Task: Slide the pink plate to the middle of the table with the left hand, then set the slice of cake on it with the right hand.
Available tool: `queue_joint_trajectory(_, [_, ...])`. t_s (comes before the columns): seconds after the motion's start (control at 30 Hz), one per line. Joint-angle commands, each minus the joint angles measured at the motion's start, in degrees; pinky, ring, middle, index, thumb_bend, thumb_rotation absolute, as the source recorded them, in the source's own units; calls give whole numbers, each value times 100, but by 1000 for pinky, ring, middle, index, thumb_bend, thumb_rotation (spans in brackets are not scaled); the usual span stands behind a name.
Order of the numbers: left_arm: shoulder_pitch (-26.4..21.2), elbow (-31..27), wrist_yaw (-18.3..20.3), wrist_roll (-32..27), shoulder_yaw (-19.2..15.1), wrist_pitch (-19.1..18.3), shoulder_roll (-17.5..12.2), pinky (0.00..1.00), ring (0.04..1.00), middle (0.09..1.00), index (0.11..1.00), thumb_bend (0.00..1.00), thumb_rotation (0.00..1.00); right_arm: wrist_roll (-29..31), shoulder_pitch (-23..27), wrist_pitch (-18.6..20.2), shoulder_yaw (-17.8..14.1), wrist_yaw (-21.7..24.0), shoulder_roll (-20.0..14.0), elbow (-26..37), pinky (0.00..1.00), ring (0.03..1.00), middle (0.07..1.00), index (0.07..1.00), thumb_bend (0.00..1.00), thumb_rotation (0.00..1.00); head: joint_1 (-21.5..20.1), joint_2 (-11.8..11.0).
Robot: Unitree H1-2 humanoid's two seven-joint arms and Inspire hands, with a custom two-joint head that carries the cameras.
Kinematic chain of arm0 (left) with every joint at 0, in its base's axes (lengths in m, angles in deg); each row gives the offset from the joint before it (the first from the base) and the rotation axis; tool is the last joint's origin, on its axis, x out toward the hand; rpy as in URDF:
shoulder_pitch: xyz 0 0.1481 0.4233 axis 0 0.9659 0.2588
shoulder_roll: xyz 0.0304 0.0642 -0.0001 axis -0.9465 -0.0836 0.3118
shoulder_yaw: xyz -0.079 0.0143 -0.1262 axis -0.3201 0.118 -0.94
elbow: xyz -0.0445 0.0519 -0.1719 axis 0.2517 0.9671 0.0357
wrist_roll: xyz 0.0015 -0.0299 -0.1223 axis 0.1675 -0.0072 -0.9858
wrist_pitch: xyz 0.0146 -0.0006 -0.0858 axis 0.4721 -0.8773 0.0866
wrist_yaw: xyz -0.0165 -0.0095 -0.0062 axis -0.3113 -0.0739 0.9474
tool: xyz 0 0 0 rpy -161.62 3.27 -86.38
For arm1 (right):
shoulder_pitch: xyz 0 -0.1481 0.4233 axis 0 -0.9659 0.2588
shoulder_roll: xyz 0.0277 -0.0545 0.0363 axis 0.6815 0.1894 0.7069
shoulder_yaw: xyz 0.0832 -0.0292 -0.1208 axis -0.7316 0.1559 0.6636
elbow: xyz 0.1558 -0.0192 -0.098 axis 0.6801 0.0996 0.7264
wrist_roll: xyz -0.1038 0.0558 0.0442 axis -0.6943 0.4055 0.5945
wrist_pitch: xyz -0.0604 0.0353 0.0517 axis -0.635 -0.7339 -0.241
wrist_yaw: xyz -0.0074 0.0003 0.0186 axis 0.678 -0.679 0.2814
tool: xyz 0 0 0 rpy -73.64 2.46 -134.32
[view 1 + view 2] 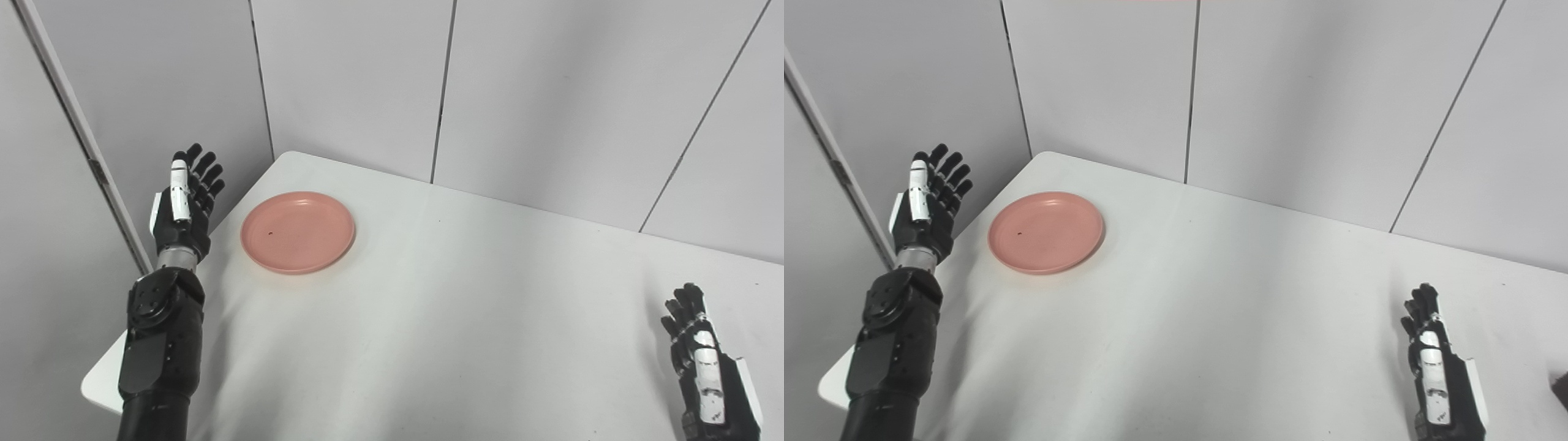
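Left eye view: pink plate (297,231) near the table's (465,318) far left corner; your left hand (187,205) beside it, fingers spread, empty. First step pending (push plate toward centre).
Right eye view: right hand (1436,373) open, empty; cake not identifiable.

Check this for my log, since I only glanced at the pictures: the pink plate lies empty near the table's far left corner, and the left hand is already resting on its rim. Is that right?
Not quite. The pink plate does lie empty near the table's far left corner, but the left hand is not on its rim. It is open and raised beside the table's left edge, apart from the plate. The left eye view shows the gap clearly.
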Motion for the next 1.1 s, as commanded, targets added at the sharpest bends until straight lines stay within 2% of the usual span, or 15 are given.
queue_joint_trajectory(0.0, [-160, 9, 49, -23, -21, 285, -212, 929, 910, 910, 900, 405, 1000, -34, -504, -182, -10, 71, -13, -509, 1000, 998, 1000, 1000, 327, 1000, 5, 7])
queue_joint_trajectory(0.53, [-163, 467, -17, -51, 50, 316, -178, 937, 905, 891, 889, 396, 1000, -15, -535, -182, -11, 74, -18, -435, 1000, 995, 1000, 1000, 333, 1000, -16, 90])
queue_joint_trajectory(0.77, [-118, 346, -128, 0, 142, 191, -61, 906, 898, 883, 868, 395, 1000, -43, -550, -166, -9, 61, -32, -404, 1000, 990, 1000, 1000, 333, 1000, -17, 107])
queue_joint_trajectory(1.07, [-71, 320, -193, 50, 335, 53, 3, 931, 902, 887, 881, 401, 1000, -30, -531, -228, -7, 79, -41, -456, 1000, 991, 1000, 1000, 341, 1000, -19, 127])
